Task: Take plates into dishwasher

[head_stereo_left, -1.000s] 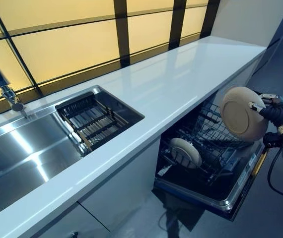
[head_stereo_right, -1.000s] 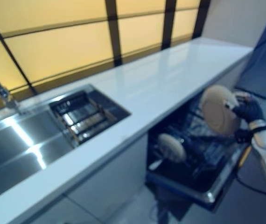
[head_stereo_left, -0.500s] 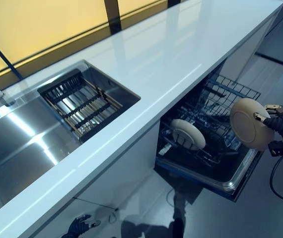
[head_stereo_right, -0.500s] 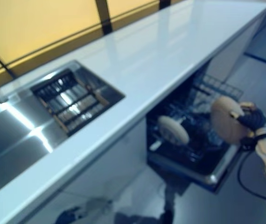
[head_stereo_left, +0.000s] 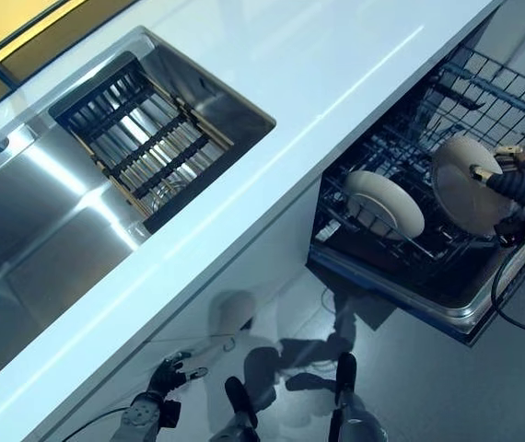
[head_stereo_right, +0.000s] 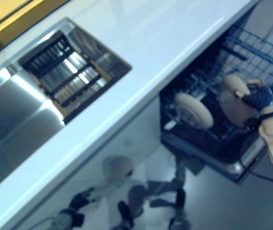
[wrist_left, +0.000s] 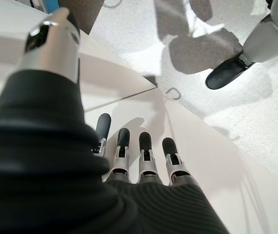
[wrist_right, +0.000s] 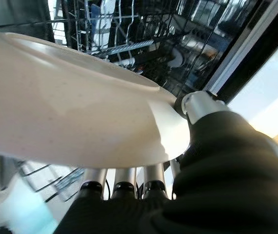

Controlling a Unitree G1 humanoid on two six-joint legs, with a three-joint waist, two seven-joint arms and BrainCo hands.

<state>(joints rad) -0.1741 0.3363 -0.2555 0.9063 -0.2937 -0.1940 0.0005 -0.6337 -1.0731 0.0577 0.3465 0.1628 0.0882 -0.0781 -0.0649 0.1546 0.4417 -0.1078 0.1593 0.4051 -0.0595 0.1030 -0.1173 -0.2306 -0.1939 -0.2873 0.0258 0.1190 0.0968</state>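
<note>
Right hand (head_stereo_left: 518, 184) is pinching a round, smooth cream plate (head_stereo_left: 466, 196) by its rim, now lowering it into the dishwasher's wire rack (head_stereo_left: 484, 87) beside another standing plate (head_stereo_left: 384, 203).

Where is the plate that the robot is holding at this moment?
The held plate is in the right hand, on the right of the eye views, over the dishwasher rack, beside the racked plate.

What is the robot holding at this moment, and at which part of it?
The right hand pinches a beige plate by its rim, above the dishwasher rack. The left hand holds nothing.
</note>
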